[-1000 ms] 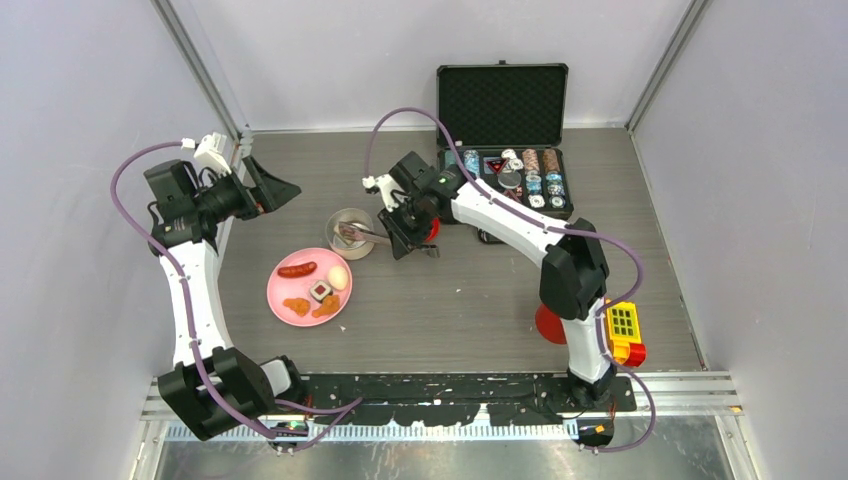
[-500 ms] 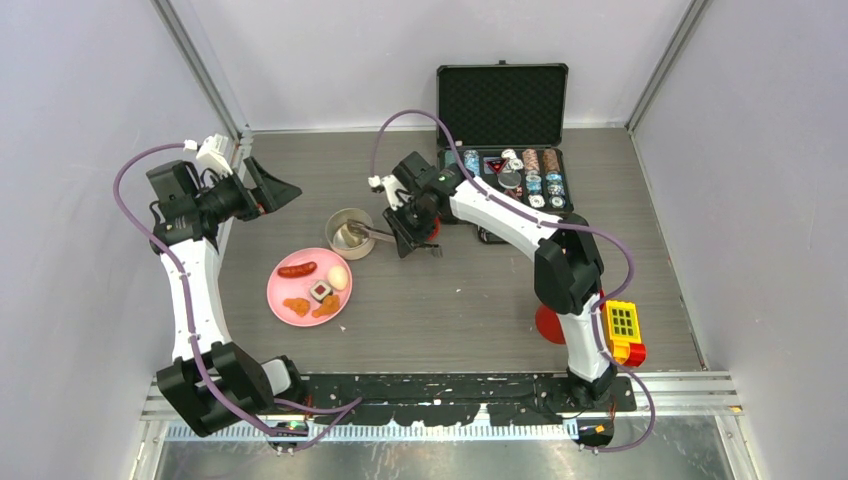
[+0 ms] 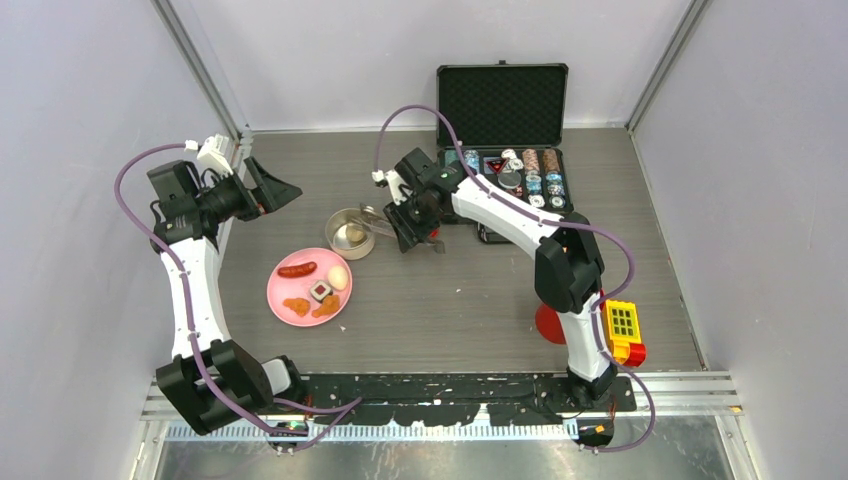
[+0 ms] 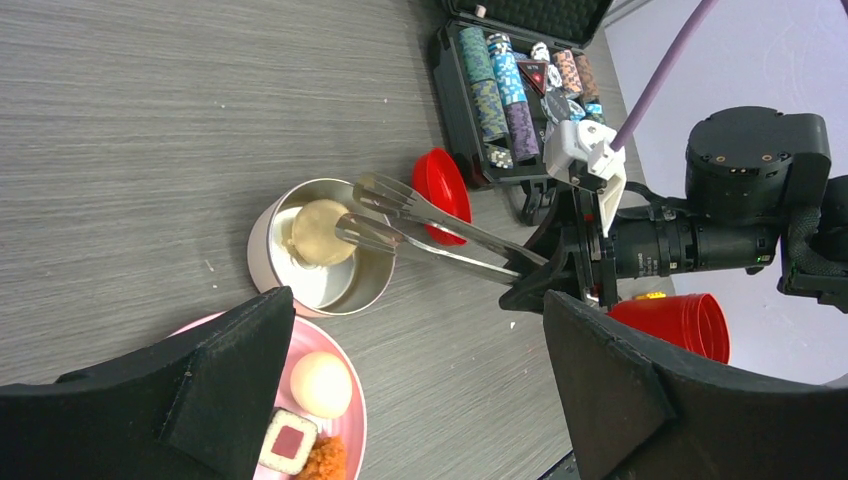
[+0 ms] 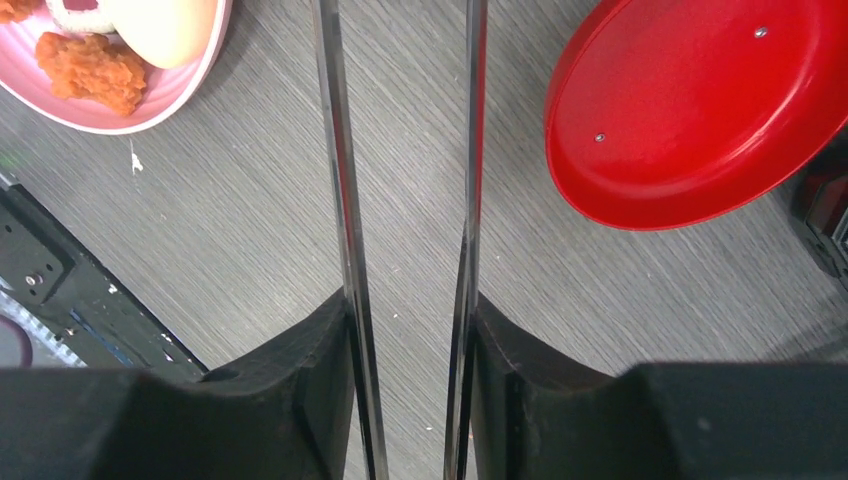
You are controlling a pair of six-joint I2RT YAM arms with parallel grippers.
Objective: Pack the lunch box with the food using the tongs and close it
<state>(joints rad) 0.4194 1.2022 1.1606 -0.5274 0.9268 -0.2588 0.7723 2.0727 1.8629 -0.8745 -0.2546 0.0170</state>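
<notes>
Overhanging the steel bowl [image 4: 258, 262] rim, the tongs [image 4: 400, 202] tips stand apart.

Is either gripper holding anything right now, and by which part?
The right gripper holds the tongs, clamped on the outside of both arms, well back from the tips. The left gripper is open and holds nothing.

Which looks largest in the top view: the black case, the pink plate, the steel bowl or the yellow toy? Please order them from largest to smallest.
1. black case
2. pink plate
3. steel bowl and yellow toy: they look about alike, so I do not rank them.
</notes>
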